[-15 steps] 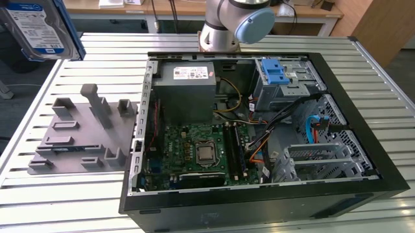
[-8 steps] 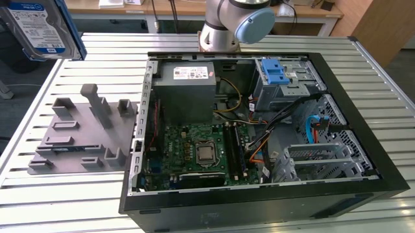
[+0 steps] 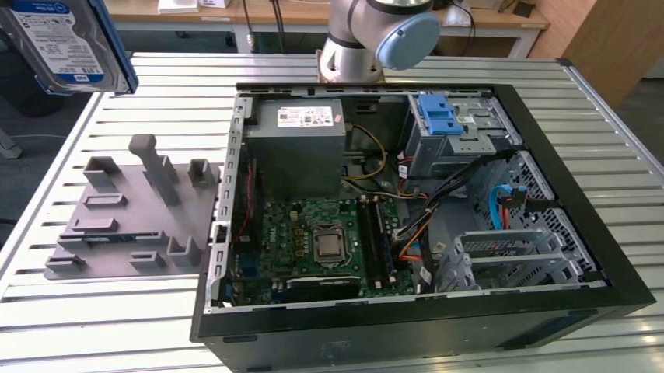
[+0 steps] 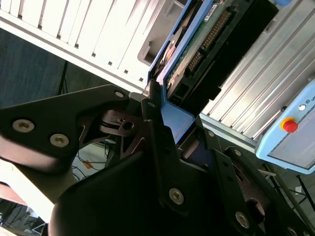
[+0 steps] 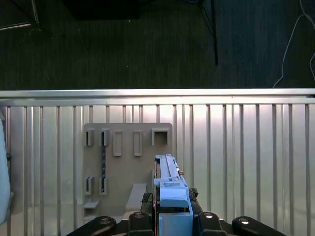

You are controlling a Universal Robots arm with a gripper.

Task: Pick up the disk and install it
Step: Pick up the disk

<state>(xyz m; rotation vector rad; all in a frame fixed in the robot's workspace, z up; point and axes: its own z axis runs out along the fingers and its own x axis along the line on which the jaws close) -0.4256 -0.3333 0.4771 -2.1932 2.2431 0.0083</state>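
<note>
Held high and close to the lens at the exterior view's far left, the disk [image 3: 61,39] is seen with its white-and-blue label facing out and a blue rail along its edge. It is lifted clear of the slatted metal table [image 3: 104,311]. In the second wrist view the gripper [image 4: 177,125] is clenched on the disk's blue-railed end, with the black fingers [image 4: 157,142] pressed against both of its faces. In the first wrist view the disk is seen edge-on, carried over the grey fixture plate [image 5: 128,147], whose slots and upright posts lie on the table to the left of the open computer case [image 3: 415,330]. Inside the case a motherboard [image 3: 322,237] is seen near the middle, a grey power supply [image 3: 301,144] beyond it, and a metal drive bay [image 3: 456,144] topped by a blue latch piece [image 3: 441,116] at the far right. A thin blue cable [image 3: 496,206] is draped near the right wall. Behind the case the robot arm [image 3: 379,35] is mounted at the table's far edge.
</note>
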